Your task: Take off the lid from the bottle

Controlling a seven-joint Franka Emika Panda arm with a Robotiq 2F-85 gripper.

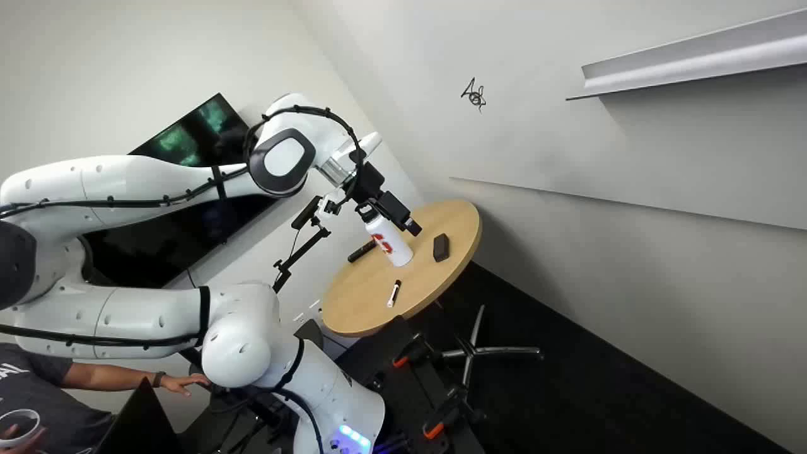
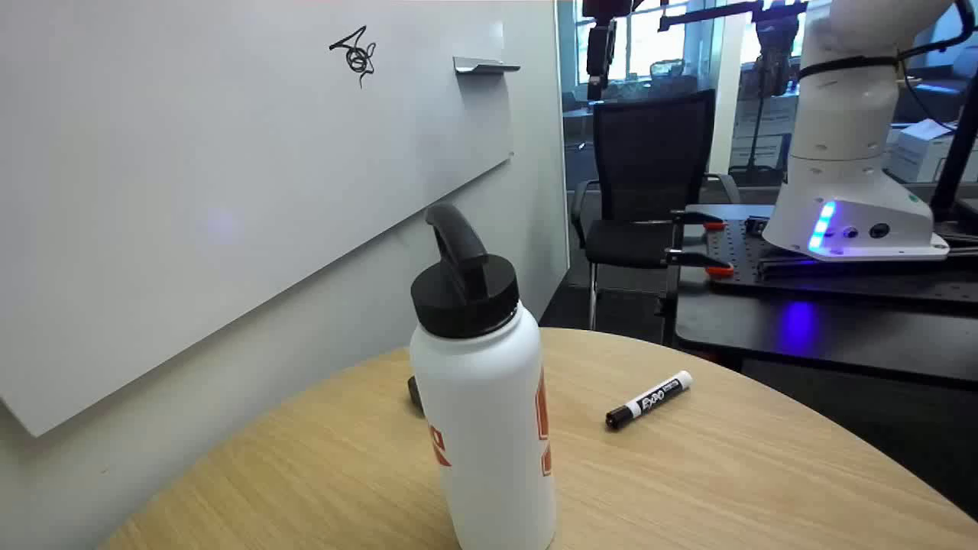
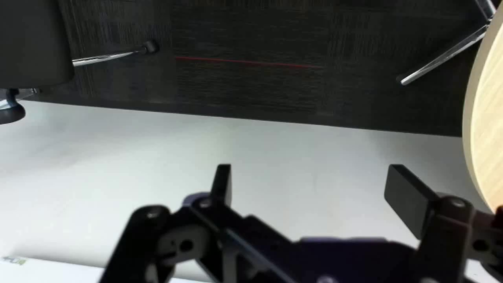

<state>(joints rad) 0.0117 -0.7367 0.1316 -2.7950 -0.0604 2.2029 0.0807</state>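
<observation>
Tabletop (image 3: 489,118) at three o'clock, wrist view, and the arm (image 1: 151,309) is held bent, gripper (image 3: 308,181) spread wide, nothing gripped, bottle (image 2: 493,435) capped!

In an exterior view, the marker (image 2: 649,399) right of centre reads "EXPO". Partial red print (image 2: 542,405) on the bottle (image 2: 485,428), lower centre, is unreadable, as are cut-off white letters (image 1: 14,369) on a dark shirt (image 1: 57,407), lower left in an exterior view.
</observation>
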